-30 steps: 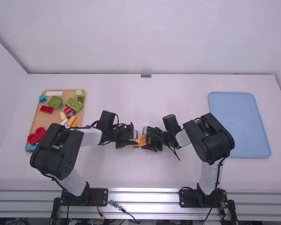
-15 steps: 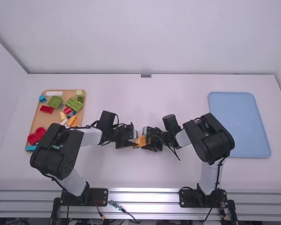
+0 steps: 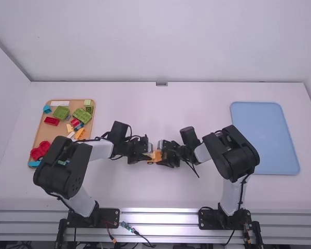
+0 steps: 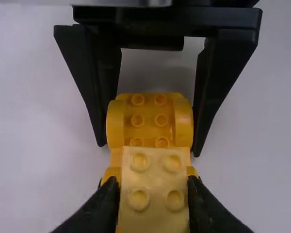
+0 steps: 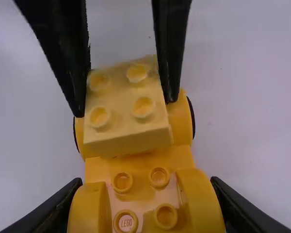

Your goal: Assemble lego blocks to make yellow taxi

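In the high view my left gripper (image 3: 149,155) and right gripper (image 3: 163,155) meet tip to tip near the table's middle, with the yellow car base (image 3: 156,155) between them. The left wrist view has my left gripper (image 4: 153,191) shut on a pale yellow block (image 4: 155,187) with several studs. My right gripper (image 5: 148,196) is shut on the sides of the studded car base (image 5: 138,167), outside its raised fenders. Over the base's other end, the pale block (image 5: 126,109) sits slightly turned relative to it. Whether it is pressed fully down, I cannot tell.
A brown tray (image 3: 41,129) at the left holds green blocks (image 3: 61,112), red blocks (image 3: 51,121) and other loose pieces; the left arm's elbow overhangs its near part. At the right lies a blue tray (image 3: 264,137), beyond the right arm's elbow.
My left gripper has stayed in place at the car base. The right arm holds its place, and both grips look the same as before.
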Motion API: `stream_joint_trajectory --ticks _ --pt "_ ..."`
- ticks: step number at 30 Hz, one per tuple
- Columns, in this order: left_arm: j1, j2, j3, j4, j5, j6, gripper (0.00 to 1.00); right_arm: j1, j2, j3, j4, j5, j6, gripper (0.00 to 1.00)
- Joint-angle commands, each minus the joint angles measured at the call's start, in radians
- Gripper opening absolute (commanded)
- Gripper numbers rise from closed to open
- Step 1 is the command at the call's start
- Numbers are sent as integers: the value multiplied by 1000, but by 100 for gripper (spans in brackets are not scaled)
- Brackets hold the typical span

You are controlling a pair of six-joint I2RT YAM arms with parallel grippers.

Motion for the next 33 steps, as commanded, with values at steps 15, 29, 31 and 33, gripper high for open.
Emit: stream_joint_trajectory --ticks 15,29,31,33 --pt "-8 -10 8 -49 2 0 45 3 20 -10 -14 37 11 38" --pt "-5 -96 51 -111 1 -60 99 3 20 -10 -15 37 11 38" --pt "0 -125 56 -132 -2 -61 99 3 20 -10 -15 37 11 38" --pt "-1 -144 56 -133 -3 -55 99 3 20 -10 -15 37 10 38"
